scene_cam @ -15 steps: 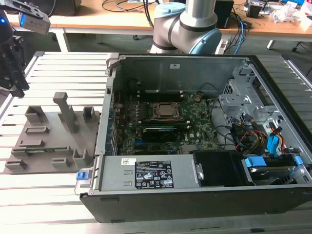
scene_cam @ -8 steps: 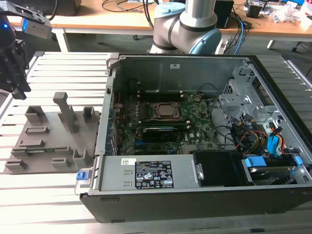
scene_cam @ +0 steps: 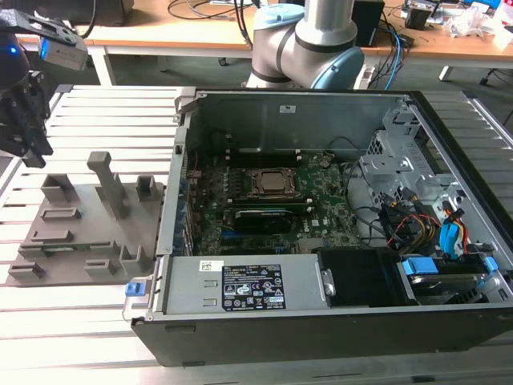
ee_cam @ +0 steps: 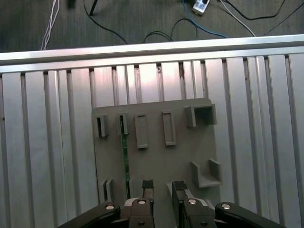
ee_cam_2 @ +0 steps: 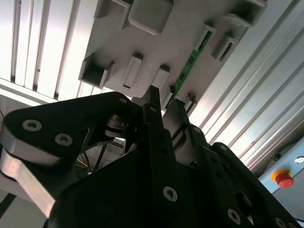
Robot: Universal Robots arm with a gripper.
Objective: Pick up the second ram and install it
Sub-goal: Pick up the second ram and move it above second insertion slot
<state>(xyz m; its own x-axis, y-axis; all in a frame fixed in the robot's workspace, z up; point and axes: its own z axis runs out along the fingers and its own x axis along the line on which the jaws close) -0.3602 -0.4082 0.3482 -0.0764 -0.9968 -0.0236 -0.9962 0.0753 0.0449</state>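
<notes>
your gripper (ee_cam: 162,186) stands open, its two black fingers (ee_cam: 147,186) apart with nothing between them; through the gap you see bare grey plastic. in the second wrist view the gripper (ee_cam_2: 165,102) shows the same, both tips free.

the second ram (ee_cam: 126,156) is not in your grasp. it stands on its long edge in the grey holder tray (ee_cam: 156,161), held in narrow slots at both ends. its near end comes just beside one finger, outside the gap rather than between the tips. in the second wrist view the second ram (ee_cam_2: 191,61) runs away from the fingertips as a thin green strip across the holder tray (ee_cam_2: 190,21).

the tray rests on the slatted aluminium table (ee_cam: 47,142).

in the exterior view your gripper (scene_cam: 32,152) hangs above the holder tray (scene_cam: 80,241) at the exterior view's left, clear of it. to the exterior view's right of the tray lies the open computer case (scene_cam: 321,329) with the green motherboard (scene_cam: 321,192), the cpu socket (scene_cam: 272,183) and a long black module (scene_cam: 264,216) just beside the socket. behind the case rises the arm's base (scene_cam: 304,40).
</notes>
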